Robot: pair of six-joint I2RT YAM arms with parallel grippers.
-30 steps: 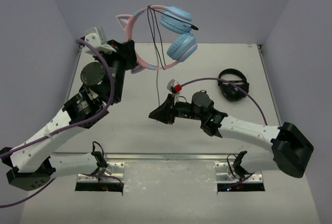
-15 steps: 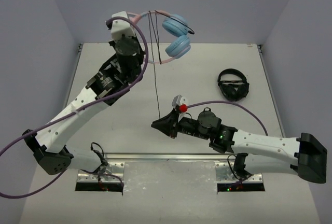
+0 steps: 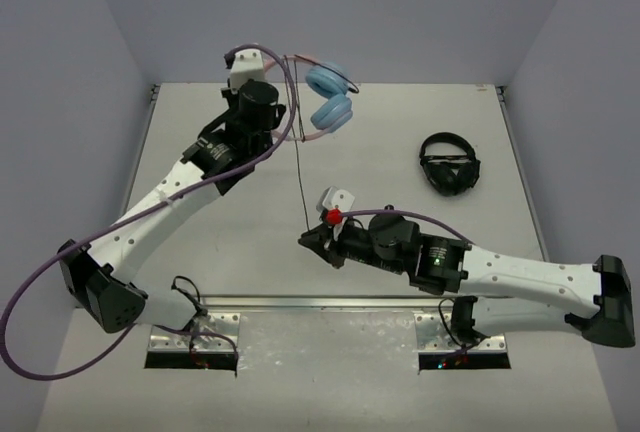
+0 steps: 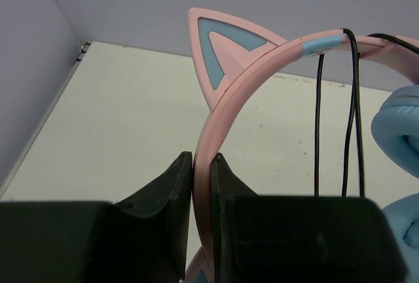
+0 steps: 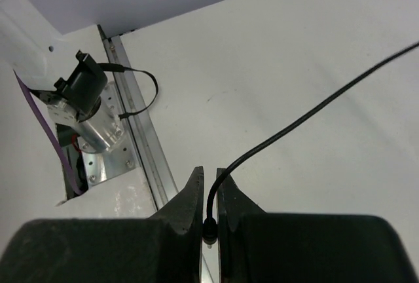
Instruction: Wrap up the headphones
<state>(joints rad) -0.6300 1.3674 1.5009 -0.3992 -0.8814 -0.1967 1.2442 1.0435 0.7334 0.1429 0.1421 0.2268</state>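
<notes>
White tabletop (image 3: 200, 212) under grey walls. Pinches headband (image 4: 219, 116) of headphones (image 3: 328, 100) in left gripper (image 4: 201, 160), aloft over far edge, swung lower than a second ago. Clamps cable (image 3: 301, 182) in right gripper (image 5: 209, 173), drawn toward near edge; pulls line taut, probably for another loop.

The left gripper (image 4: 201, 160), raised on its outstretched arm, clamps the headphones (image 4: 262, 57); the right gripper (image 5: 209, 174), low, pinches the cable (image 5: 294, 122) between its fingertips.
</notes>
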